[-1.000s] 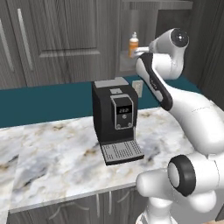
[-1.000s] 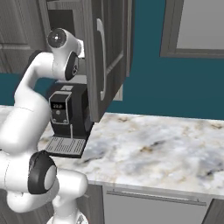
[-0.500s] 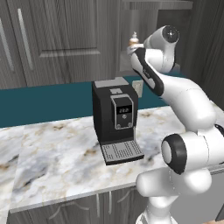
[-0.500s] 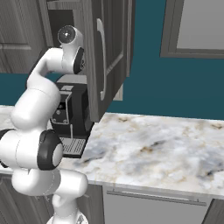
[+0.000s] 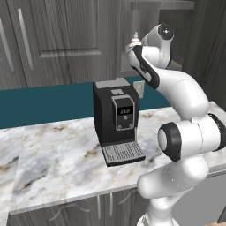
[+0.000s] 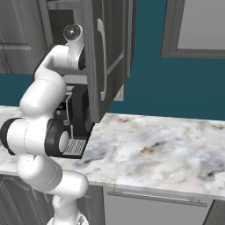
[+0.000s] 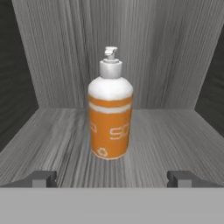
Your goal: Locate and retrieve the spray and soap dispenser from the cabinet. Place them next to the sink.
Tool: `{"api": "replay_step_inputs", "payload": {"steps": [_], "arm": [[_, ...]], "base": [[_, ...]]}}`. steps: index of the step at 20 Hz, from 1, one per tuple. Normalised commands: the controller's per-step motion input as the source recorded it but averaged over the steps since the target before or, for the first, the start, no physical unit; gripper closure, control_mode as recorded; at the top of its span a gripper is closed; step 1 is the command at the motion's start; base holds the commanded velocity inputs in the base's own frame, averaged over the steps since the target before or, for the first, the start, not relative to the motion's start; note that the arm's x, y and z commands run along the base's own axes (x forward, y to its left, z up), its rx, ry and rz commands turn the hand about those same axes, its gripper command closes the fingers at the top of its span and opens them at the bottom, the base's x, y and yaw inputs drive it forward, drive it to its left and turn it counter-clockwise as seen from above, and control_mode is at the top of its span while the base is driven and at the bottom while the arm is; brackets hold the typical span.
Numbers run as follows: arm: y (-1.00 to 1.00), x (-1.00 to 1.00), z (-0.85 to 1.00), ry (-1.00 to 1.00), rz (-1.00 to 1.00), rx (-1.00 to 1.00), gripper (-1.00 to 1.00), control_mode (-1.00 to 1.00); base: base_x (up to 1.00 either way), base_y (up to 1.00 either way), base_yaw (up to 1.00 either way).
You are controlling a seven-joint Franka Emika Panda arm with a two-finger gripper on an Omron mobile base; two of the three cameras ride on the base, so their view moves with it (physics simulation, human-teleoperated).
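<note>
Dead ahead at 12 o'clock of the gripper (image 7: 112, 178) stands the soap dispenser (image 7: 110, 111), upright on the cabinet (image 7: 175, 131) shelf, centred between the two fingertips (image 7: 41, 178) and not touching either. Jaws spread wide, released, nothing held. Count: one soap dispenser, one pump head, two fingertips, one coffee machine (image 5: 116, 120) on the marble counter (image 5: 53, 163), below the nook at roughly 6 o'clock. From the left base view the dispenser's pump top (image 5: 134, 37) just peeks past the arm's wrist. Versus a second ago: arm has stretched up and forward into the nook, elbow risen; base and coffee machine unchanged; jaws were already wide.
</note>
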Motion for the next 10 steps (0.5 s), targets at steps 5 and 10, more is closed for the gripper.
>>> {"api": "replay_step_inputs", "payload": {"steps": [5,10], "arm": [[0.0,0.34,-0.06,0.0,0.0,0.0,-1.0,-1.0],[0.0,0.35,-0.06,0.0,0.0,0.0,-1.0,-1.0]], "base": [[0.0,0.0,0.0],[0.0,0.0,0.0]]}}
